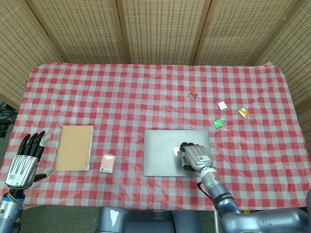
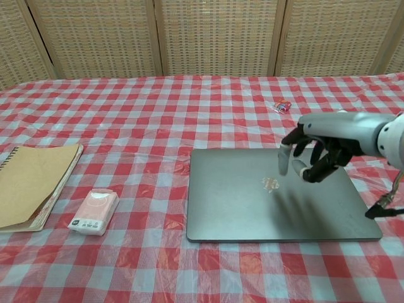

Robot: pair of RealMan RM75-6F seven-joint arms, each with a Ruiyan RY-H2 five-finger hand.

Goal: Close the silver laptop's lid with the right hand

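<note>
walls: woven rattan screen panels (image 1: pixel 155 29) | table: red-white checked cloth (image 1: pixel 121 102) | light: even

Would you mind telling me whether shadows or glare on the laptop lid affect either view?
Chest view: the right hand casts a soft shadow on the silver laptop, with no glare; head view: the lid is evenly lit, and sharp in both.

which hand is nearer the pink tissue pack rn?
Left, narrowly. The left hand sits at the table's left edge, beyond the brown notebook from the pink tissue pack. The right hand is over the closed silver laptop.
</note>
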